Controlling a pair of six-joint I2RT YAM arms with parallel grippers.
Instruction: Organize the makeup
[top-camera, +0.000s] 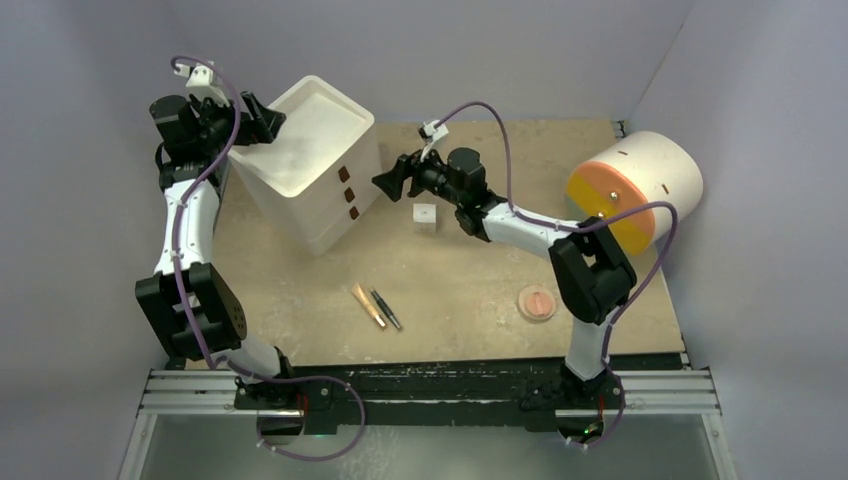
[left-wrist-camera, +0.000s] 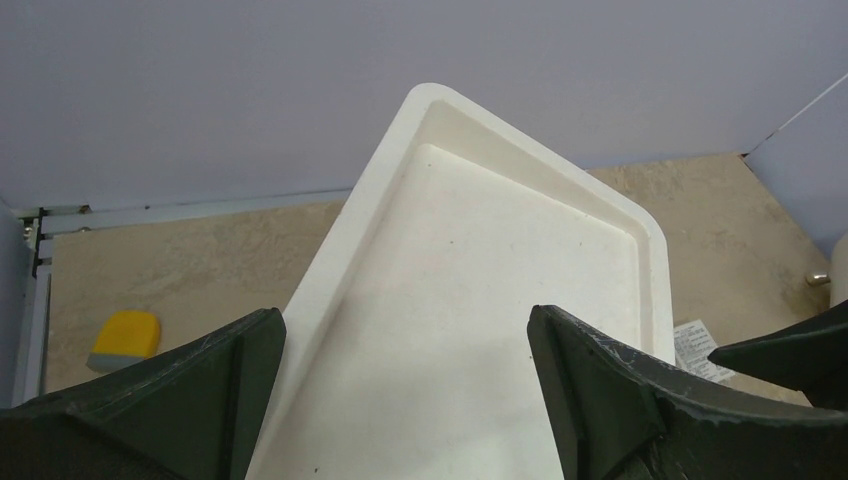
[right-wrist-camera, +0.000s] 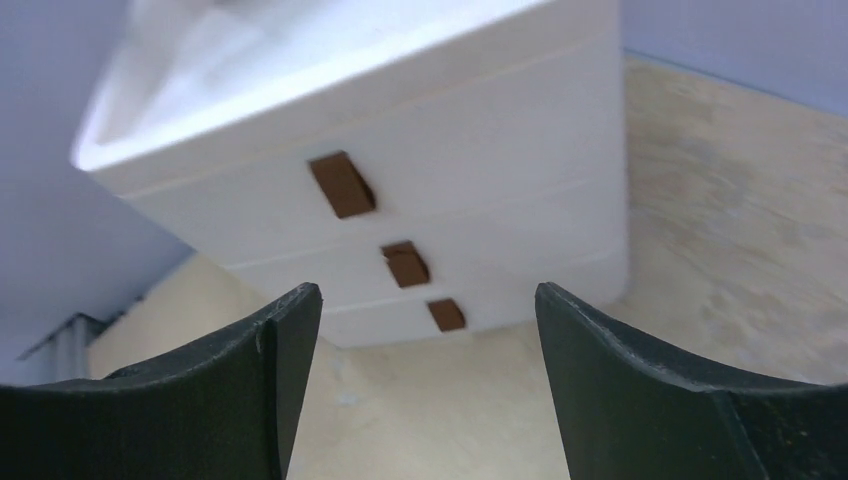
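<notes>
The white cube box stands on the table just right of my right gripper. The tan stick and the dark stick lie side by side near the table's front. The round pink compact lies at the front right. A corner of the flat labelled packet shows past the cabinet's far edge. My left gripper is open and empty over the cabinet's recessed top. My right gripper is open and empty, facing the brown knobs from a short distance.
The big white three-drawer cabinet stands at the back left, drawers shut. The large white cylinder with an orange-yellow face lies at the back right. A small yellow and grey object lies on the table beside the cabinet.
</notes>
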